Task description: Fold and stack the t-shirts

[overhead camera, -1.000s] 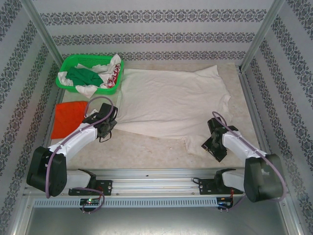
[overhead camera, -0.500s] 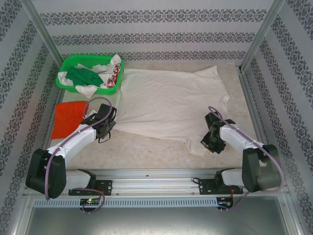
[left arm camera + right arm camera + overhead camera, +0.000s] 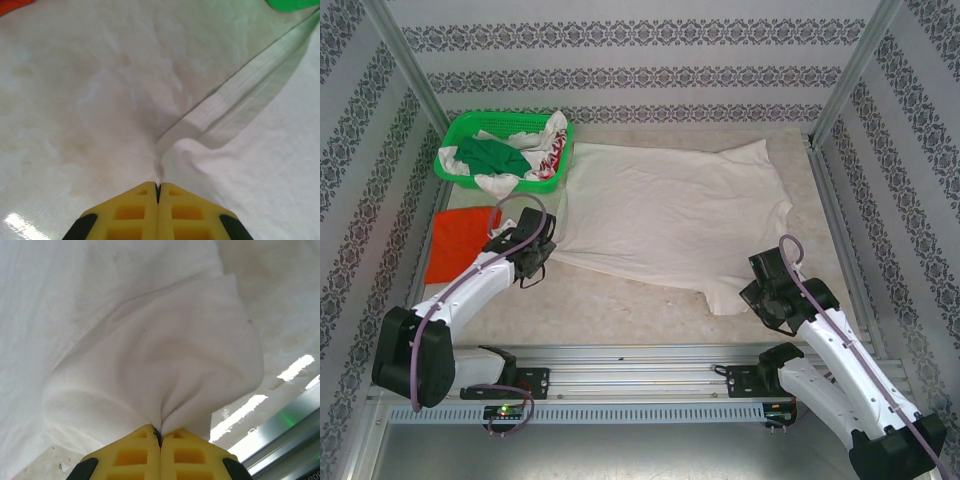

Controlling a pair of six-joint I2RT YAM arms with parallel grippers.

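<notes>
Left gripper [image 3: 158,186]: the yellow fingers are pressed together with no gap, clenched on the hemmed edge of the cream-white t-shirt [image 3: 250,165], where the cloth rises into a small pucker at the tips and the stitched hem runs off diagonally towards the green mesh basket [image 3: 292,4]. Right gripper [image 3: 160,431]: the fingers are likewise clenched, grasping a bunched corner of the same shirt; the fabric gathers into pleats at the tips and billows outward in a rounded fold. In the top view this shirt is plain, unprinted and lightly creased. It lies spread across the middle and right of the table [image 3: 620,305], its left edge just beside the basket, with its near edge slanting from the left gripper down to the right one. The orange-red t-shirt [image 3: 460,240] lies as a flat patch at the table's left side, beside the left arm and just nearer than the basket, apart from the cream-white one. The basket holds green and white cloth.
</notes>
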